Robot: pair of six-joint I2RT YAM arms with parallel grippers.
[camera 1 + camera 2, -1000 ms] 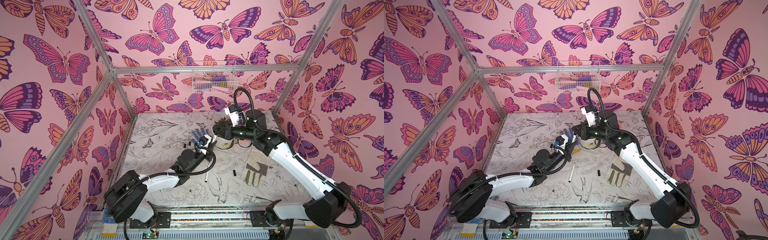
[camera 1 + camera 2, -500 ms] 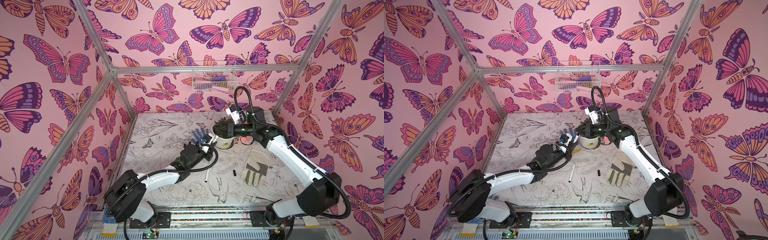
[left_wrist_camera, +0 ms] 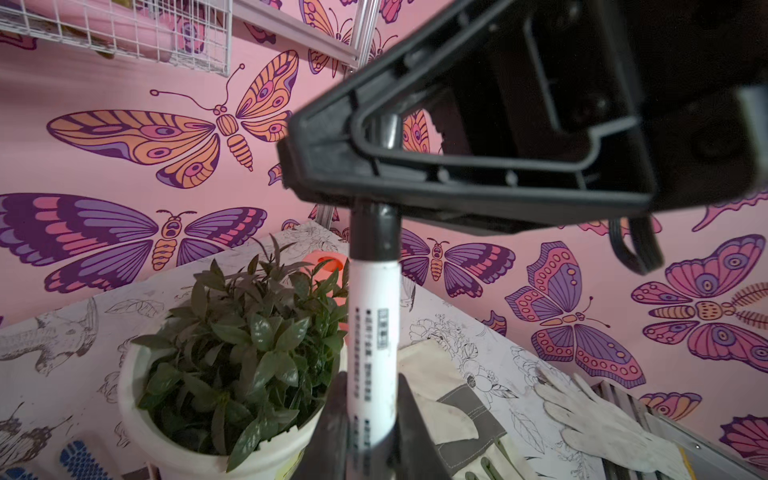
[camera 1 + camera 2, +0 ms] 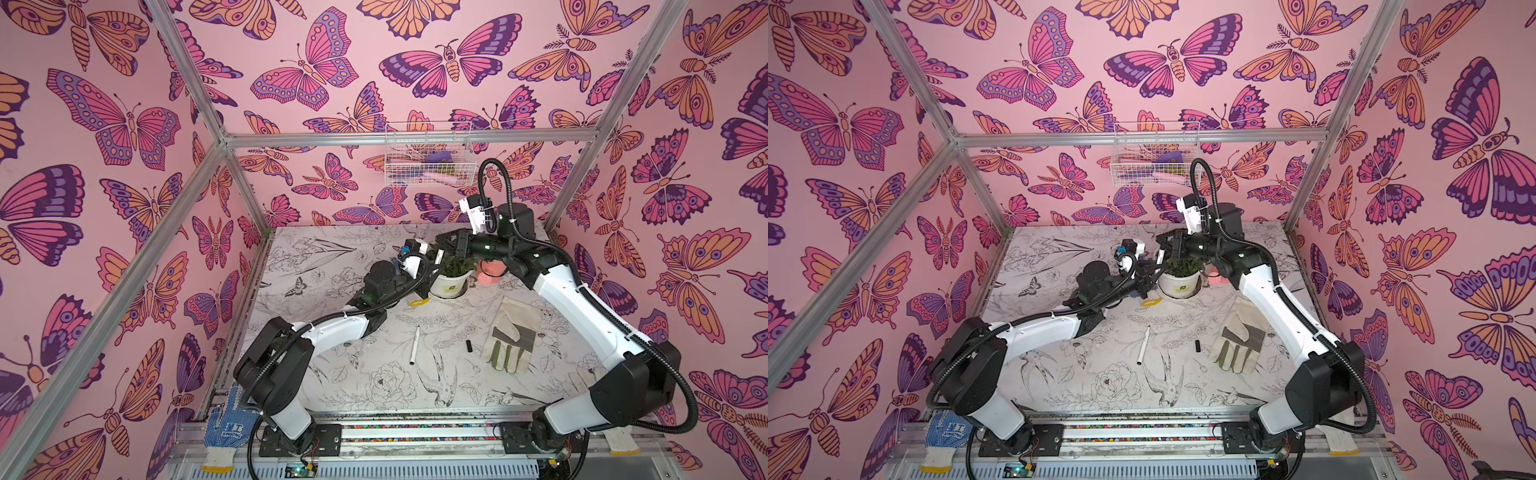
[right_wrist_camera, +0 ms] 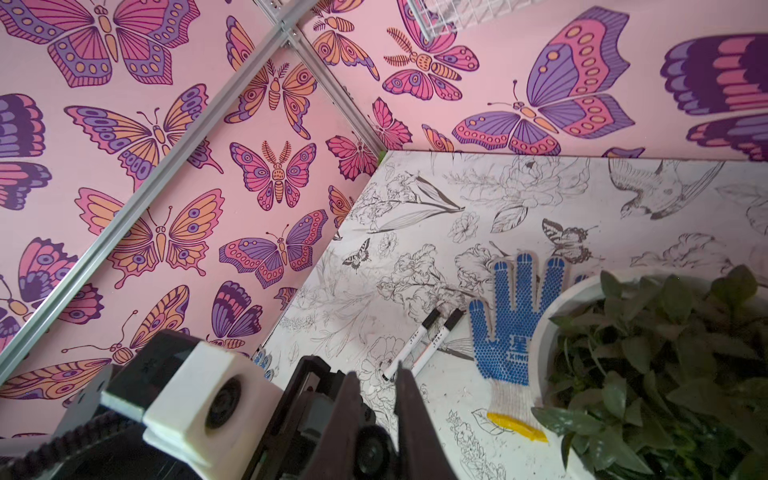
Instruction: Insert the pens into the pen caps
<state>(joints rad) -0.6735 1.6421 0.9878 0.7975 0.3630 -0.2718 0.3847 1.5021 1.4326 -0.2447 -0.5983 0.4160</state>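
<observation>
My left gripper (image 3: pixel 370 382) is shut on a white pen (image 3: pixel 374 332) that stands nearly upright beside the potted plant. A black pen cap (image 3: pixel 376 232) sits on the pen's upper end, and the right gripper's fingers (image 3: pixel 415 187) are closed round that cap. In both top views the left gripper (image 4: pixel 432 268) (image 4: pixel 1152 270) and the right gripper (image 4: pixel 442 247) (image 4: pixel 1163 246) meet over the pot's left rim. An uncapped pen (image 4: pixel 414 345) (image 4: pixel 1144 345) and a loose cap (image 4: pixel 468 345) (image 4: pixel 1197 345) lie mid-table. Two capped pens (image 5: pixel 415 345) rest beside a blue glove.
A white pot with a green plant (image 4: pixel 451 284) (image 4: pixel 1179 284) stands just below the grippers. A grey work glove (image 4: pixel 513 336) lies at the right and a blue dotted glove (image 5: pixel 507 332) left of the pot. The blue glove's yellow cuff edge lies in front, and a wire basket (image 4: pixel 428 162) hangs on the back wall.
Both grippers have shifted a little up and toward the back wall, the left one more, closing in on the right. Both stay shut.
</observation>
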